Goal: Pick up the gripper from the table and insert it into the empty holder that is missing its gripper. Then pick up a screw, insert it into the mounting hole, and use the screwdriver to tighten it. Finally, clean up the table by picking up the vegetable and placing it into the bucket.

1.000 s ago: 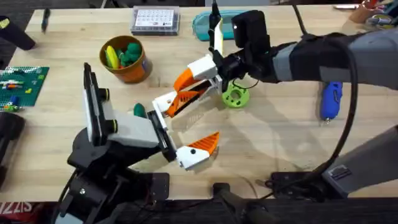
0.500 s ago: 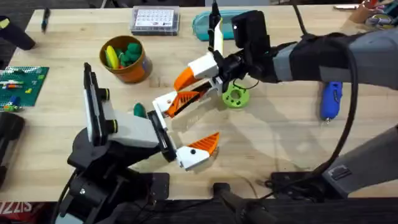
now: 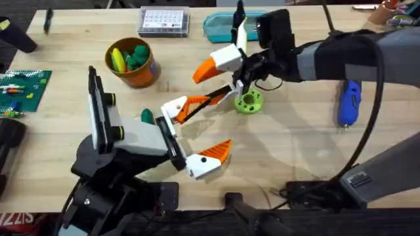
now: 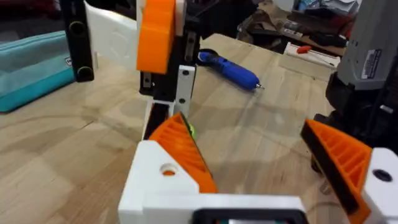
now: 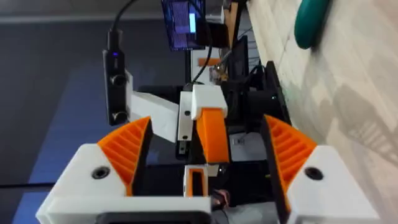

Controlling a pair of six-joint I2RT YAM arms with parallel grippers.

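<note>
- Here the right gripper [image 3: 220, 78] has its jaws apart, with nothing between the orange pads; one finger [image 3: 211, 65] points down and to the left, the other lies lower toward the left arm.
- The left gripper [image 3: 197, 134] also has its jaws wide apart and holds nothing; its upper finger [image 3: 176, 108] almost meets the lower finger of the right gripper.
- A lime green disc [image 3: 249, 101] with holes lies on the table [image 3: 295, 137], just beside the right gripper.
- A small dark green vegetable [image 3: 147, 116] lies on the table close behind the left gripper.
- The bucket [image 3: 133, 62] stands farther back on the left, with yellow and green pieces inside.
- The screwdriver [image 3: 349, 105] lies well apart on the right side of the table; the left wrist view also shows it [image 4: 229, 68] flat on the wood.
</note>
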